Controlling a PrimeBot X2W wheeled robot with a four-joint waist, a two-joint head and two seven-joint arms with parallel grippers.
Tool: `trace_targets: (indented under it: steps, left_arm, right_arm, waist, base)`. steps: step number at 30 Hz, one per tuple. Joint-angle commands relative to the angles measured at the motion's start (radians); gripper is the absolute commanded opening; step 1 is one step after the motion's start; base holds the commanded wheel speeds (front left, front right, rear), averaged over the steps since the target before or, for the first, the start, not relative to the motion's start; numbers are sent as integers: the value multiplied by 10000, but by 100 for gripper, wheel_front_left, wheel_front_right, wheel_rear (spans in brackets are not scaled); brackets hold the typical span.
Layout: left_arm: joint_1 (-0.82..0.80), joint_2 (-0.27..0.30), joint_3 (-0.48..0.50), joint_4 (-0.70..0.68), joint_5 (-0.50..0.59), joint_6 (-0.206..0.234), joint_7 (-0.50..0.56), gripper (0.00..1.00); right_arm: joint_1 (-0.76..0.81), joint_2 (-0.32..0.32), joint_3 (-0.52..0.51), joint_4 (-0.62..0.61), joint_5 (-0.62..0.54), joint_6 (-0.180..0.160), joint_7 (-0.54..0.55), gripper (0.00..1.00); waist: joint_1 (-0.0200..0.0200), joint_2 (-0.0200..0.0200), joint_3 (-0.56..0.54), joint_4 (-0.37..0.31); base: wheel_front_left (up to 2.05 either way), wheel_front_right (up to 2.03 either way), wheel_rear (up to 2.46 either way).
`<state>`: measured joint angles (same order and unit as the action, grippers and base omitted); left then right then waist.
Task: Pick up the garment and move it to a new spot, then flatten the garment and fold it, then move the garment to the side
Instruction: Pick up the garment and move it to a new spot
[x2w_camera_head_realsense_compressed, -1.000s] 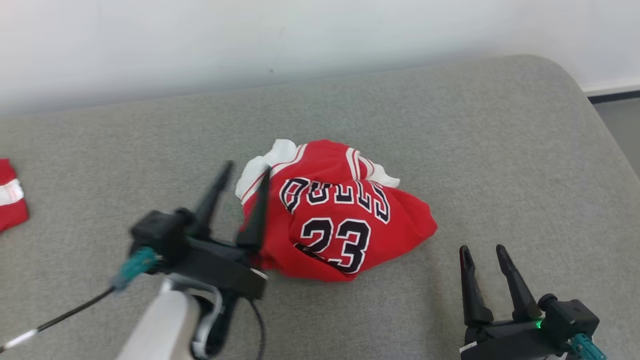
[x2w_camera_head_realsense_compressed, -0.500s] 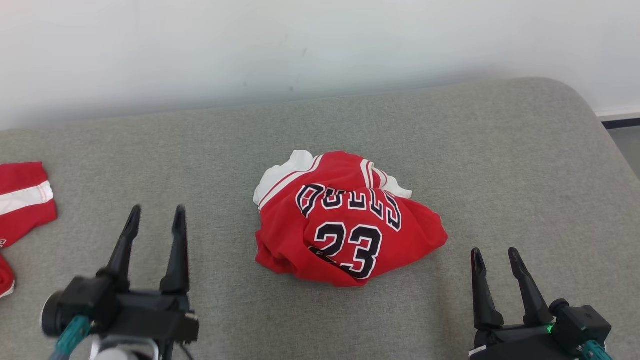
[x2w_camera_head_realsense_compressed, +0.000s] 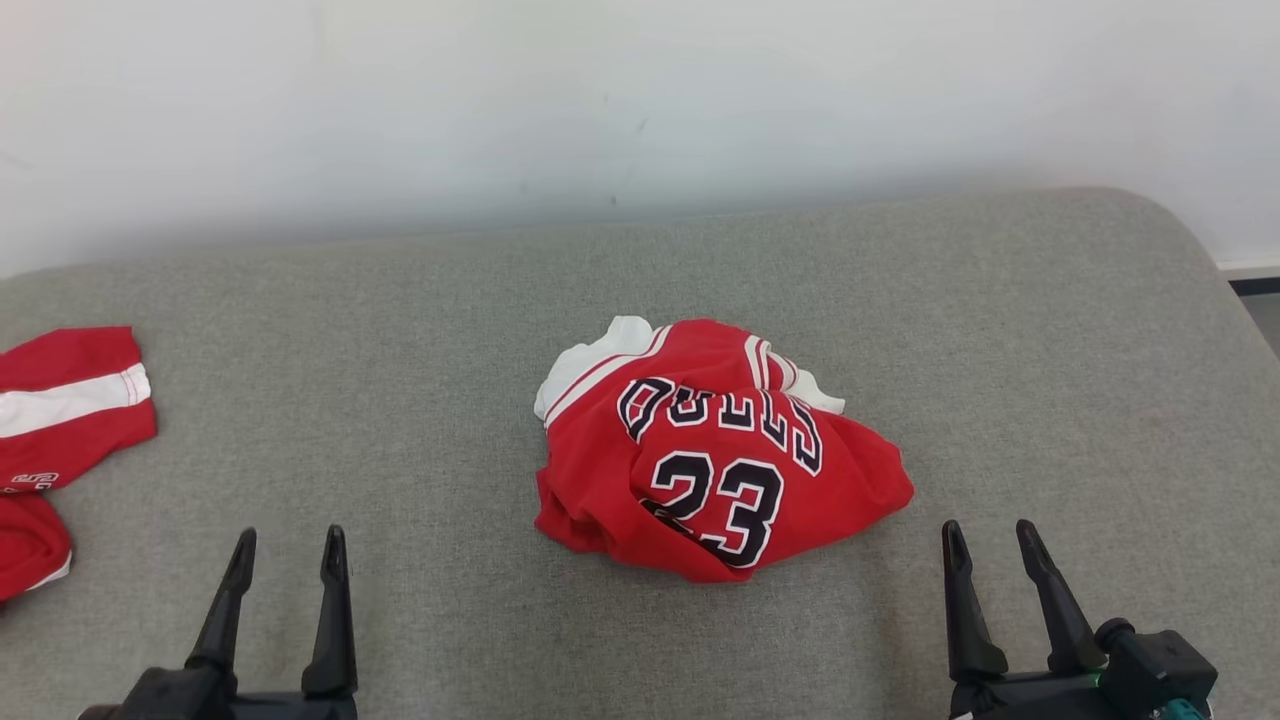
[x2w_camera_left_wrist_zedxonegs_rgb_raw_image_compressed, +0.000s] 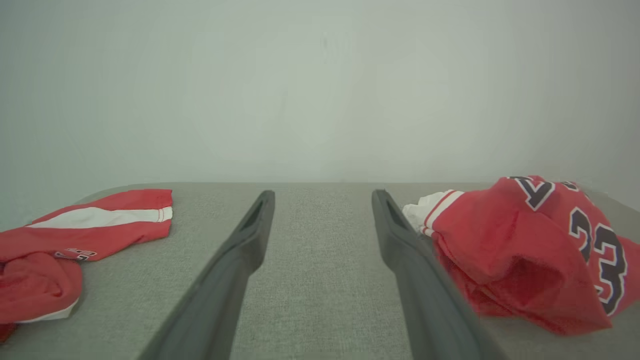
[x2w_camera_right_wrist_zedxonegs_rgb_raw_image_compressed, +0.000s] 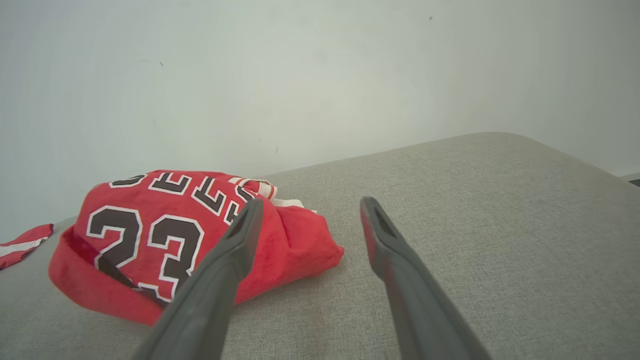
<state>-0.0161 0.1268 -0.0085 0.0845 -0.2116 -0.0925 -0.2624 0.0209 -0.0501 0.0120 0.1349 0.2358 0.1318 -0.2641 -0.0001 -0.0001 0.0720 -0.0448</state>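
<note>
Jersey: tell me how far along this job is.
Done: at most the first move; the jersey lies crumpled in the middle of the cushion. In hand: nothing; the left claw and right claw are open, empty and short of it. Left: flattening, folding, shifting it aside.
</note>
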Motion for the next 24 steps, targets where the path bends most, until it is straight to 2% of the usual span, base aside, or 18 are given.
trace_targets:
  steps: [1,11,24]
  left_arm:
    - [182,-120,134,44,153,-87,-26,100]
    - [692,-568,699,193,611,-370,-27,100]
    - [1098,-745,829,178,804,-382,-27,100]
  right_arm:
    - [100,-3,19,12,-71,-21,-15,100]
    - [326,-3,98,98,-87,-21,-15,100]
    - [442,-3,172,168,-136,-21,-15,100]
  waist:
    - [1,1,-102,49]
    - [1,1,-285,130]
    - [1,1,-327,94]
  base:
    - [0,0,0]
    - [0,0,0]
    - [0,0,0]
